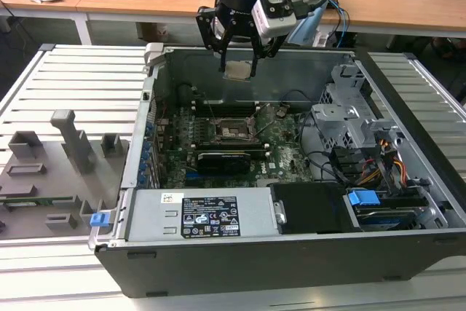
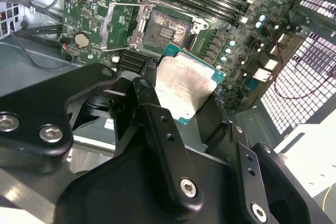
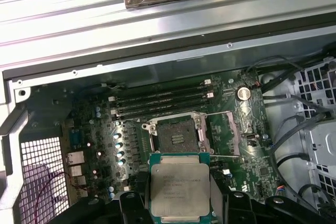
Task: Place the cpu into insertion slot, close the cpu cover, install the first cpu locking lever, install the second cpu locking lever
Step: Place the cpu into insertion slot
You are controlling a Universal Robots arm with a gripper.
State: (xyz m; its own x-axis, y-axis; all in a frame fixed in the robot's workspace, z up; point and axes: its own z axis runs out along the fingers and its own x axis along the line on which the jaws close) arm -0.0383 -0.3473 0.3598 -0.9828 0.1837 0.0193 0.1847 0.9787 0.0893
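My gripper (image 1: 239, 71) hangs over the open computer case, above its motherboard, shut on the cpu (image 1: 239, 70) by two opposite edges. In both wrist views the cpu (image 2: 184, 87) (image 3: 178, 187) shows its dull silver top on a green base, held level between the black fingers (image 2: 149, 95). The insertion slot (image 1: 233, 130) (image 2: 170, 27) (image 3: 176, 136) lies bare on the green motherboard, below and in front of the cpu, with nothing in it. The cpu cover (image 2: 118, 24) (image 3: 226, 135) is swung open beside the slot.
Rows of memory slots (image 3: 160, 100) run behind the socket, and a long black card (image 1: 222, 159) lies in front of it. A power supply (image 1: 207, 216) fills the case front. A metal drive cage (image 1: 349, 118) with cables stands at the exterior view's right, grey fixtures (image 1: 65, 143) at its left.
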